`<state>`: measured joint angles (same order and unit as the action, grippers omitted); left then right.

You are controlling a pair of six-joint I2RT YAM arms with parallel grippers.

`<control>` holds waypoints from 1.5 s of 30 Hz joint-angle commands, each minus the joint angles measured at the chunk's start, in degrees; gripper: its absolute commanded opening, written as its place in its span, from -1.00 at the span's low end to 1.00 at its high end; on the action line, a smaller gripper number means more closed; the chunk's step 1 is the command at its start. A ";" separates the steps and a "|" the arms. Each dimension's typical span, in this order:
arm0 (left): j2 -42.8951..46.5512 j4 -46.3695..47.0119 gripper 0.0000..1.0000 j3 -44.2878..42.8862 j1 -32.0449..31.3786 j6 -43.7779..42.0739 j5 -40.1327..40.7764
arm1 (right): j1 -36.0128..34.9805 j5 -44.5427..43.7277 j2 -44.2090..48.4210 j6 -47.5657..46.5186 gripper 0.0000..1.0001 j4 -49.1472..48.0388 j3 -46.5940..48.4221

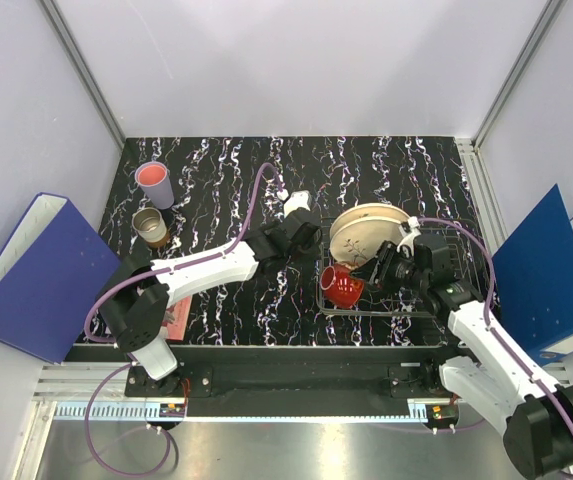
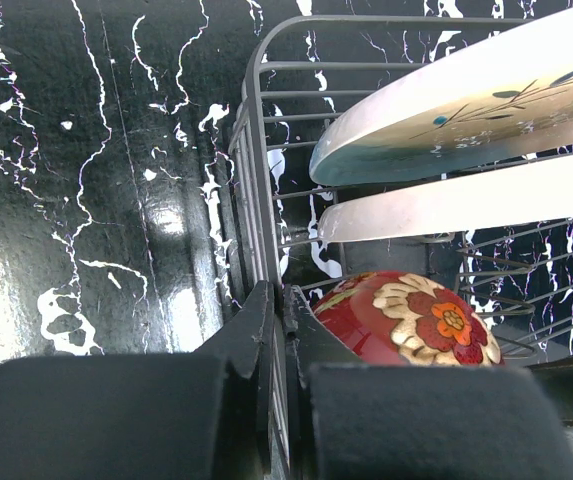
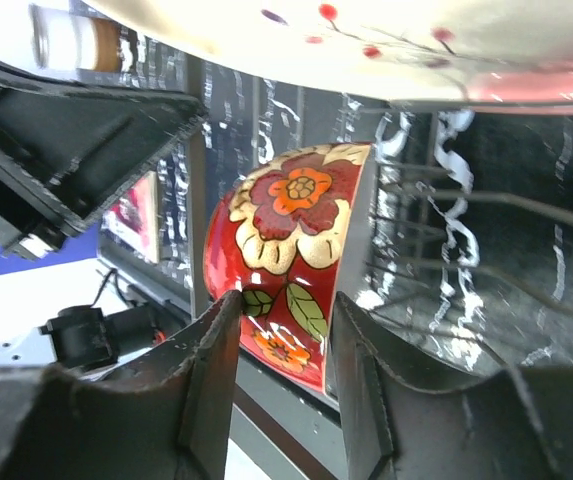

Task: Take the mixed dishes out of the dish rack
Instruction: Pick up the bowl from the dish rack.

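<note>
The dish rack is a silver wire basket at the right. Two cream plates stand in it on edge: one with a blue half, one with a pink half. The red bowl-cup with flower prints lies on its side in the rack's near left corner. My left gripper is shut on the rack's left wire wall, with the bowl-cup just to its right. My right gripper is open, its fingertips either side of the bowl-cup. I cannot tell if they touch it.
A lilac tumbler with a pink one inside and a small brown-cream cup stand at the table's far left. A red printed card lies near the left arm's base. Blue binders lean on both side walls.
</note>
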<state>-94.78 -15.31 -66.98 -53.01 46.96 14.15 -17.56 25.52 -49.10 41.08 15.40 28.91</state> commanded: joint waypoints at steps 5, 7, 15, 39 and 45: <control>-2.60 -0.77 -1.00 1.68 -0.25 0.06 -2.11 | -0.54 6.47 -5.91 3.57 -0.24 -13.80 -3.15; -2.43 -0.86 -1.00 1.85 -0.25 0.06 -1.85 | -0.54 7.00 -7.41 4.09 -0.37 -14.87 -3.42; -1.46 -1.04 -1.00 2.38 -0.16 -0.11 -1.14 | -0.72 6.48 -5.83 2.78 -1.00 -12.77 -3.42; 5.83 -6.48 0.77 3.43 1.51 -0.82 4.57 | -0.81 1.21 -2.57 -10.57 -1.00 12.19 22.85; 11.37 -9.21 0.91 4.66 2.39 -0.99 8.08 | -1.33 -2.57 -5.83 -16.11 -1.00 18.35 30.76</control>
<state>-89.38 -21.26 -63.11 -51.92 47.37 16.73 -18.33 25.58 -54.61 30.06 32.16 52.71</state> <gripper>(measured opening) 0.944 0.032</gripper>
